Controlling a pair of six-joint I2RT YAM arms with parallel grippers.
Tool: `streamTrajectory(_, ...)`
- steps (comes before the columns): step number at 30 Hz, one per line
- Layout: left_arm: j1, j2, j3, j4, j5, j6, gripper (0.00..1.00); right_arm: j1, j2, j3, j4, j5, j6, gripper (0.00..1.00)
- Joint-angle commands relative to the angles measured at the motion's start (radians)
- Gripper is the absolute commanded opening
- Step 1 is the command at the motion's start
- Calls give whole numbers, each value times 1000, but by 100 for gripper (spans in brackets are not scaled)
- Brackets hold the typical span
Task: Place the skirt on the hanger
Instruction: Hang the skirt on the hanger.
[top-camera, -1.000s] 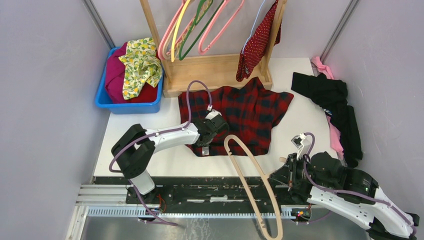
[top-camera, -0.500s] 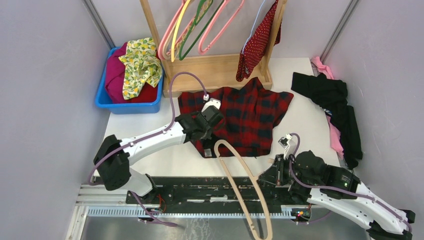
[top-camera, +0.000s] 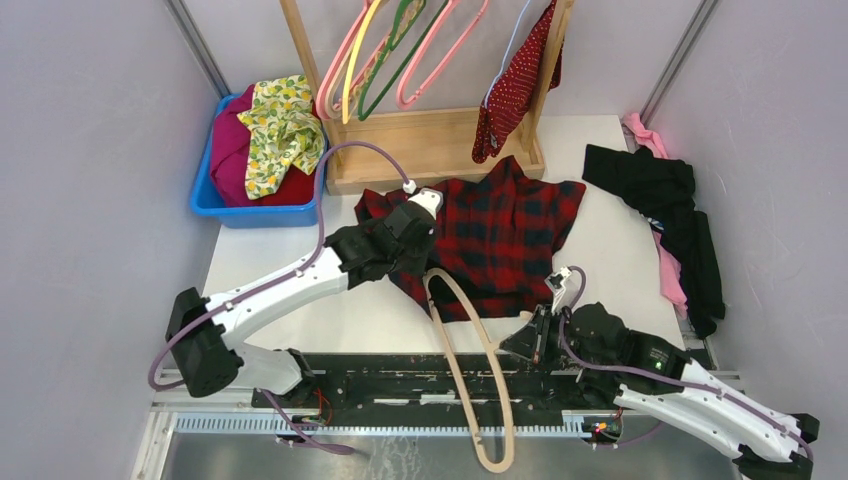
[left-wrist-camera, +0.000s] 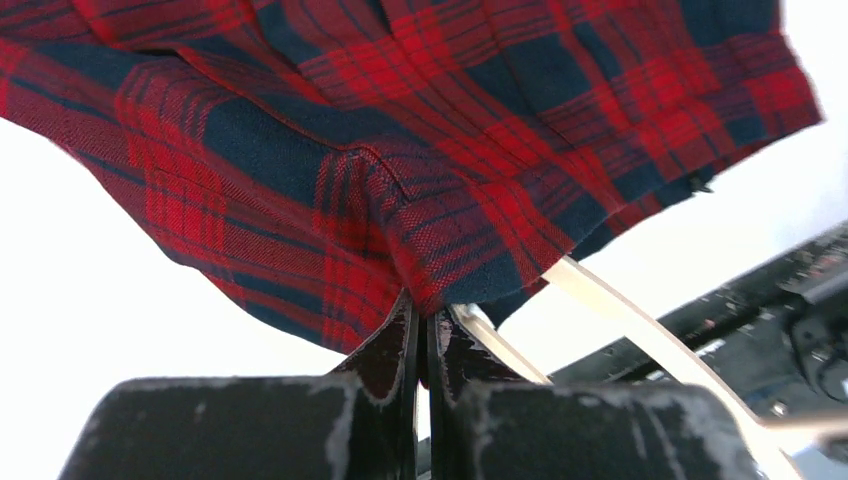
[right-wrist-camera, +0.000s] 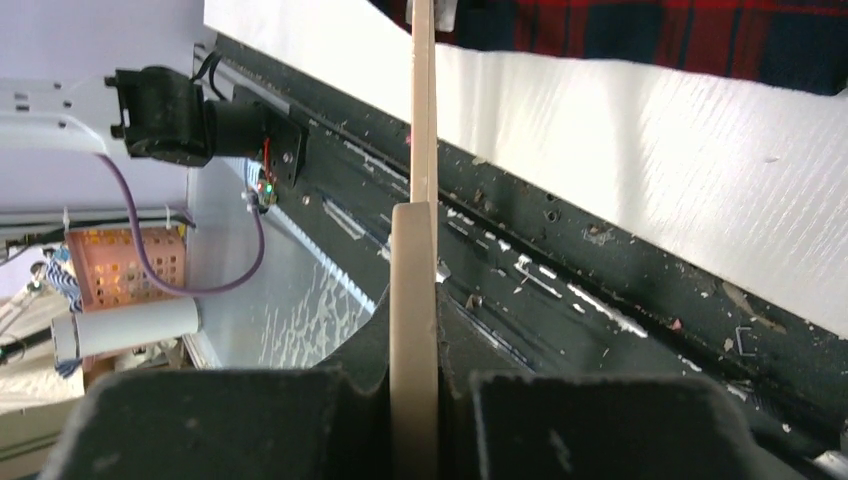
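Note:
The dark-red polka-dot skirt (top-camera: 515, 80) hangs on the wooden rack at the back, on the thin lilac-blue hanger (top-camera: 506, 48). Neither gripper is near them. My left gripper (top-camera: 415, 235) is shut on the near-left edge of the red-and-black plaid garment (top-camera: 500, 230), lifting it; the pinched fold shows in the left wrist view (left-wrist-camera: 425, 330). My right gripper (top-camera: 530, 340) is shut on the curved pale wooden hanger (top-camera: 470, 350), whose far loop lies at the plaid's lifted edge. The right wrist view shows the hanger bar (right-wrist-camera: 423, 120) clamped between the fingers.
A blue bin (top-camera: 205, 200) at back left holds magenta and lemon-print cloths. The wooden rack (top-camera: 430, 145) carries pink, green and yellow hangers. A black garment (top-camera: 660, 200) and pink cloth lie at the right. A black rail (top-camera: 400, 375) runs along the near edge.
My left gripper has moved up and back, dragging the plaid's edge with it. My right gripper has moved left with the wooden hanger, whose loop has shifted left toward the lifted edge.

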Motion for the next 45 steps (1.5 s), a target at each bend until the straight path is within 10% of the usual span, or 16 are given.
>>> streamTrajectory(1, 2, -81, 15, 66, 131, 22, 3, -2, 3, -32, 122, 100, 39, 2)
streamTrajectory(7, 3, -111, -32, 77, 136, 26, 3, -2, 30, 68, 72, 189, -34, 2)
streamTrajectory(19, 3, -136, -36, 69, 148, 40, 3, 49, 635, 380, 142, 284, -251, 1)
streamTrajectory(33, 2, -243, -67, 66, 321, 19, 3, 43, 819, 357, 345, 539, -348, 1)
streamTrajectory(45, 1, -280, -101, 53, 368, -3, 3, -92, 813, 493, 291, 454, -476, 1)
